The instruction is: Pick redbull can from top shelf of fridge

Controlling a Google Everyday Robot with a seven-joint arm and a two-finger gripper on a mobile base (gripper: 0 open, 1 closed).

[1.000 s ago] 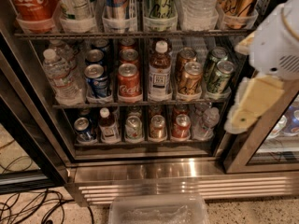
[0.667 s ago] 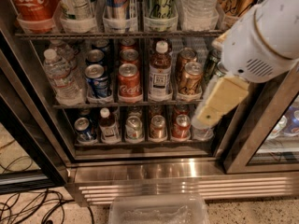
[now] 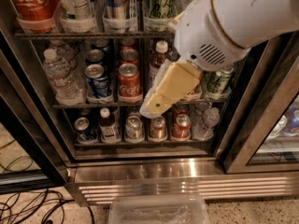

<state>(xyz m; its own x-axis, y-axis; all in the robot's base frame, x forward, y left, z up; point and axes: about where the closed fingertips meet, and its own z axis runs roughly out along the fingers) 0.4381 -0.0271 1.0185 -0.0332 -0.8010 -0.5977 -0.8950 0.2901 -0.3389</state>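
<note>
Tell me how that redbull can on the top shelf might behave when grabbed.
The redbull can is tall and slim, so it probably tips if nudged. Its smooth metal looks rigid but likely slippery. Its clear holder may steady it. The gripper hangs lower, before the middle shelf.

redbull can [image 3: 117, 1]: on top shelf [image 3: 93, 33]; upper part cut by frame edge.
tool [image 3: 158, 101]: below top shelf; hides drinks behind it.
arm [image 3: 233, 17]: covers top shelf's right end.

Cables [image 3: 29, 208] on floor [image 3: 261, 213]; clear plastic tub [image 3: 159, 212] nearby.
</note>
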